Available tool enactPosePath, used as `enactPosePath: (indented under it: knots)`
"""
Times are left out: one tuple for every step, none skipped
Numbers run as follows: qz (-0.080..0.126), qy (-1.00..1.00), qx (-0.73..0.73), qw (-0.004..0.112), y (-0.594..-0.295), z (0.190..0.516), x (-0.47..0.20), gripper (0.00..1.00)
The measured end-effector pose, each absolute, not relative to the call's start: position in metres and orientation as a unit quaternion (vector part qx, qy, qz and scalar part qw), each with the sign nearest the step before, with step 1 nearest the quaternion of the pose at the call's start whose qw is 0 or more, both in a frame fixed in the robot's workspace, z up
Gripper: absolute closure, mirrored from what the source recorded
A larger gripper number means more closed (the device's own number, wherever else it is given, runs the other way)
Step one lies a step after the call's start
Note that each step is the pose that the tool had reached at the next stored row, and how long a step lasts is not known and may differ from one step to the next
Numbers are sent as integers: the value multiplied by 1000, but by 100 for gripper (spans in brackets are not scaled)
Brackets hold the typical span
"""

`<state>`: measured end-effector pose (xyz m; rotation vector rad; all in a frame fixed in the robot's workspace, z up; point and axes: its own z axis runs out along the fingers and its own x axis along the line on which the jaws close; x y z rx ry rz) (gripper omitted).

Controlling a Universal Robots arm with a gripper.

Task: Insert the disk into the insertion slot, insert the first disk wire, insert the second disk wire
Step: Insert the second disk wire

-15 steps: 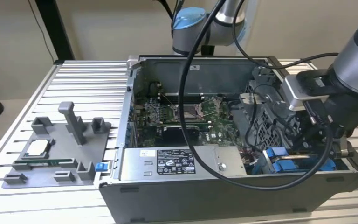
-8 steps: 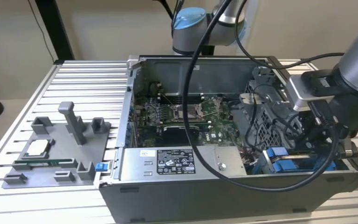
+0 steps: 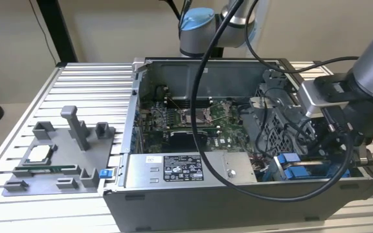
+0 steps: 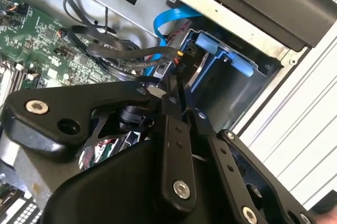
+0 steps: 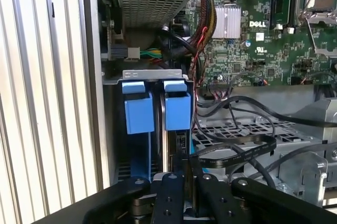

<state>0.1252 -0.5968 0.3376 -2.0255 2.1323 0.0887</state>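
The disk [image 5: 176, 145] stands on edge in the insertion slot [image 5: 152, 75], a grey metal bay with two blue tabs [image 5: 139, 105] at its end. In the second wrist view the disk's silver face [image 4: 181, 68] shows between the blue rails [image 4: 210, 45]. My gripper [image 5: 188, 170] hangs right over the disk's end, its fingers drawn close together on the black connector of a flat disk wire [image 5: 231, 153]. In the second wrist view the gripper [image 4: 176, 86] is pinched shut at the disk's edge. In the exterior view, the slot [image 3: 290, 162] lies at the case's front corner, on that view's right.
The open computer case [image 3: 134, 97] stands on a slatted metal table [image 3: 89, 82]. Inside are a green motherboard [image 3: 193, 119], a grey power supply box with a sticker [image 3: 186, 170], a perforated metal cage [image 5: 253, 129] and loose black cables [image 4: 100, 50]. A grey parts fixture [image 3: 50, 160] sits on the exterior view's left.
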Motion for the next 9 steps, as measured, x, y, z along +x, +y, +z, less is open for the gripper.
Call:
enactPosePath:
  knots:
    - [30,721,-685,99,-597,337,125,100]
    - [30,721,-685,100,-597,336,125,100]
    - [31,721,-685,100,-596,334,125,100]
    - [31,721,-685,100,-596,334,125,100]
    - [31,721,-685,100,-596,334,125,100]
    - [31,721,-685,100,-596,335,125,100]
    - [31,721,-685,100,-596,334,125,100]
    - [30,721,-685,100,-596,333,125,100]
    - [30,721,-685,100,-596,332,125,100]
